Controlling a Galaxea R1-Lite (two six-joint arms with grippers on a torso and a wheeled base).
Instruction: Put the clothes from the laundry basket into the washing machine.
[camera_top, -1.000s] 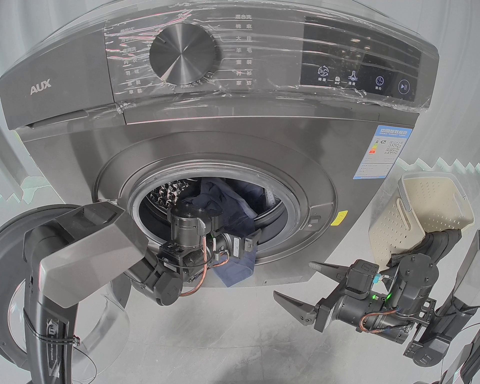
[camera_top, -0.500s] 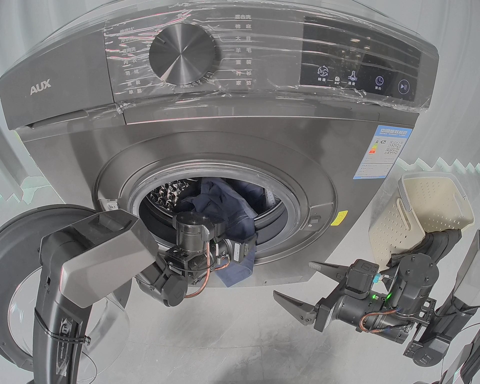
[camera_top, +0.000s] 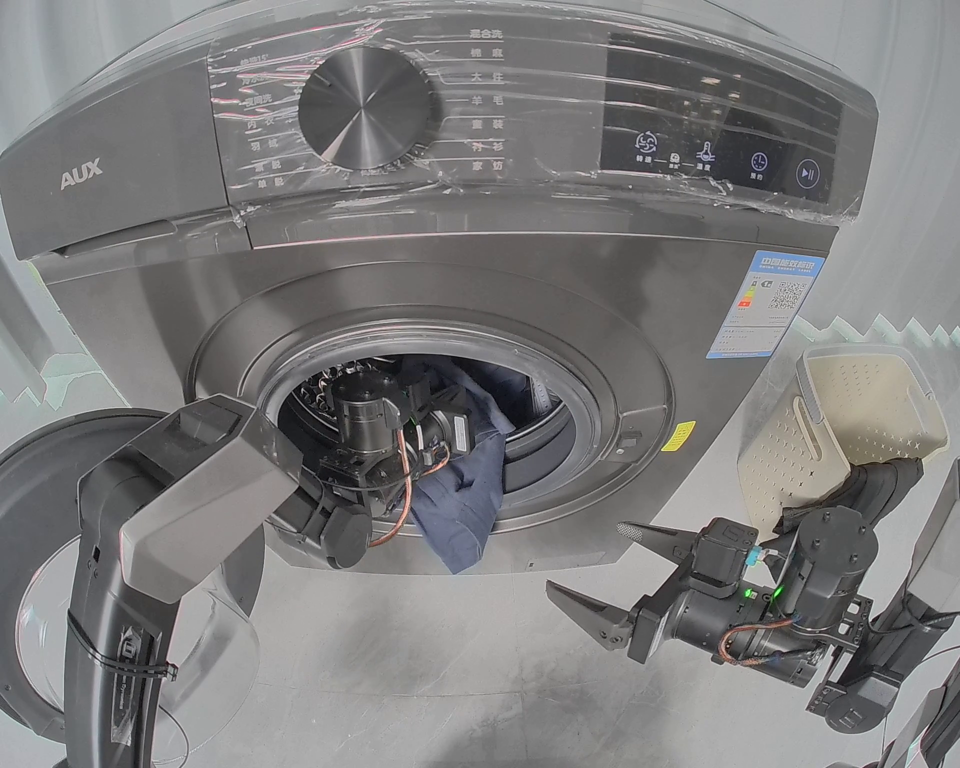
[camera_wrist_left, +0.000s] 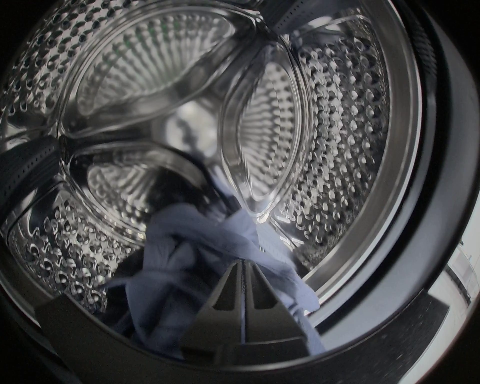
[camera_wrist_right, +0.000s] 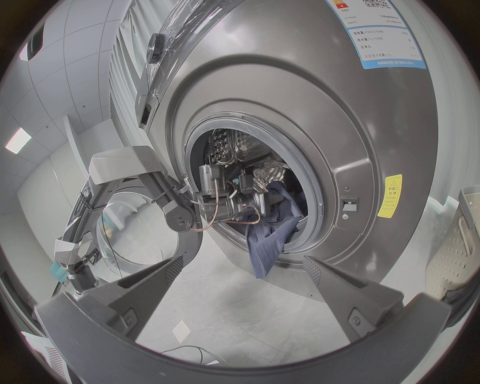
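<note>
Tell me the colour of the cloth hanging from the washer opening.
The cloth is dark blue; the head view shows it best.

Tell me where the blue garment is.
Head view, centre: the blue garment drapes over the washing machine's door rim, pinched in the left gripper.

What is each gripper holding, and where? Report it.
The left gripper is shut on the blue garment, pinching a bunched fold inside the drum; the right gripper is open and empty.
</note>
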